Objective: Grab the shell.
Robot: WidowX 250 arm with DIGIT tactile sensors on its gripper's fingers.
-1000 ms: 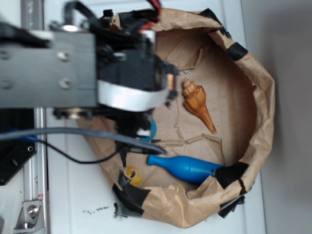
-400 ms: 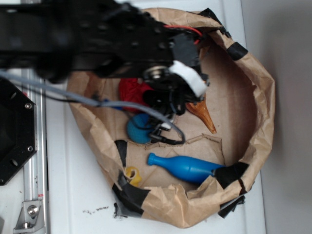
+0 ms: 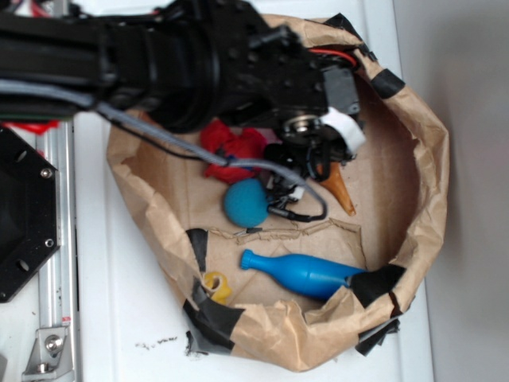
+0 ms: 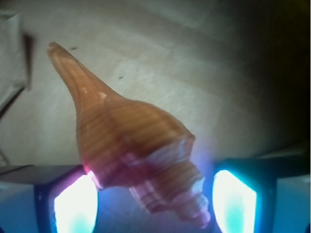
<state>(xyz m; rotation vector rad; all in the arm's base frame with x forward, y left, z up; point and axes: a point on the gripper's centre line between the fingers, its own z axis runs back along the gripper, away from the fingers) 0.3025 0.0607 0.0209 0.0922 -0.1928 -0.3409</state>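
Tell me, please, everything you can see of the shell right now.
The shell is a glossy tan-orange spiral conch with fine ridges across its whorls, a paler banded spire and a long pointed tail. It lies on its side on the brown paper floor of the bag. In the wrist view its wide body sits between the two fingers of the open gripper, the tail pointing away; whether either finger touches it cannot be told. In the exterior view the arm hides all but the tail.

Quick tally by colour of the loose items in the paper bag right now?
Blue: 2, bottle and ball
Red: 1, paper wad
Tan-orange: 1, shell, between the end effector fingers
Yellow: 1, ring
Total: 5
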